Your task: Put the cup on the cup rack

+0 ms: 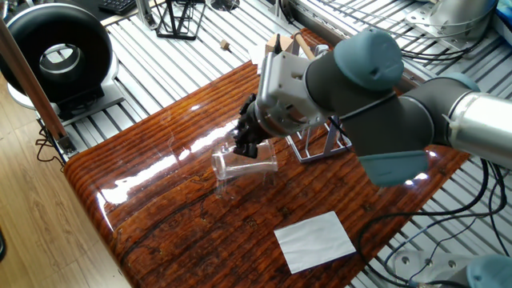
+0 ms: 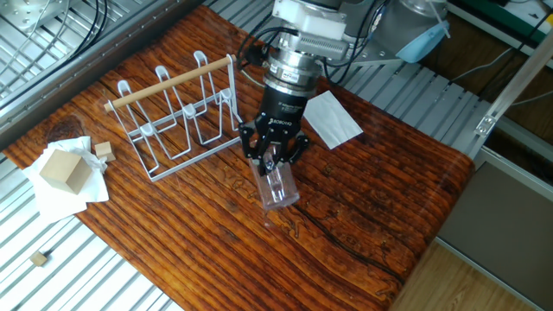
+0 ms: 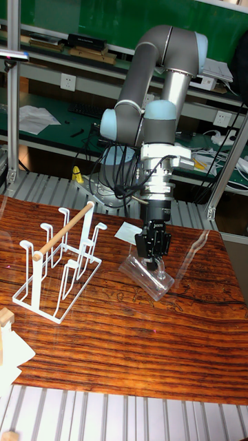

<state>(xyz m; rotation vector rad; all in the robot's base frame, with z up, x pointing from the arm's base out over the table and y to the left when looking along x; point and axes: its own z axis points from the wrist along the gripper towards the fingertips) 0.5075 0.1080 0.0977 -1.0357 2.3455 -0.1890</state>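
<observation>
The cup [image 2: 279, 190] is a clear glass mug, tilted nearly onto its side just above the wooden table [image 2: 173, 233]. My gripper [image 2: 275, 161] points down and is shut on the cup's handle, on the upper side of the tilted cup. The same cup [image 1: 245, 166] and gripper [image 1: 246, 144] show in the one fixed view, and again as cup [image 3: 147, 275] and gripper [image 3: 153, 254] in the tall view. The cup rack [image 2: 177, 112], white wire with a wooden rod handle, stands to the left of the gripper, also seen as rack [image 3: 62, 258]. My arm hides most of the rack [image 1: 320, 149].
A white paper sheet [image 2: 330, 119] lies behind the gripper. A wooden block [image 2: 62, 169] on white tissue and a small cube [image 2: 104, 149] sit at the table's left end. Off the table are a black wire stand [image 1: 178, 18] and a round black device [image 1: 56, 50].
</observation>
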